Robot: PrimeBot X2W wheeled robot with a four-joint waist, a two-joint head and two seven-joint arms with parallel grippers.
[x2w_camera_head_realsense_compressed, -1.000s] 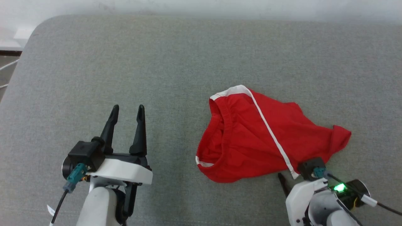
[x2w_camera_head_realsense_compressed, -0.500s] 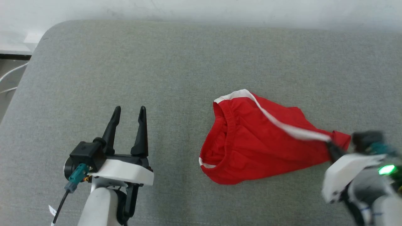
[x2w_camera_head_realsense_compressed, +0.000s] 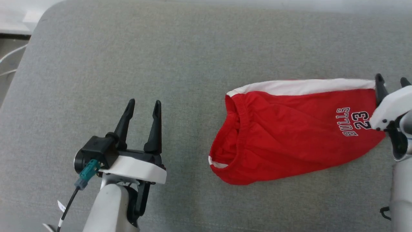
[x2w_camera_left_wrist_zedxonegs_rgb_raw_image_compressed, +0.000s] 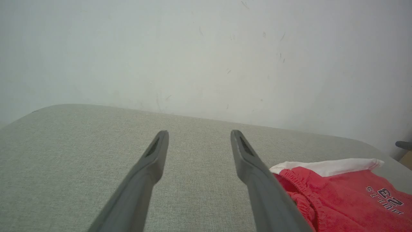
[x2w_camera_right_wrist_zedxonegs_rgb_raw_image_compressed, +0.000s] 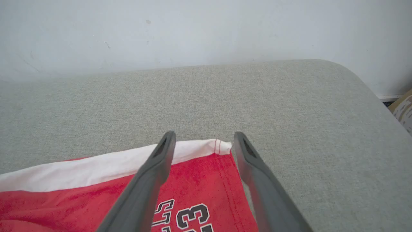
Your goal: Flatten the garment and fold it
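Observation:
The garment, red shorts with a white side stripe and a "BULLS 23" print facing up, lies stretched out across the right half of the grey cushioned surface, waistband toward the middle. My right gripper stands open at the hem end. In the right wrist view its fingers straddle the white-striped hem corner of the garment, which lies flat below the right gripper. My left gripper is open and empty, well to the left of the waistband. In the left wrist view the left gripper has the garment at its right.
A pale wall runs along the far edge of the surface. The surface's rounded left corner drops off to floor and cables. Past the right corner a piece of cardboard shows.
My right gripper, shut on the hem, dragged it right and away, spreading the crumpled garment so the print faces up, then opened. The head camera shifted slightly; the left gripper kept still.

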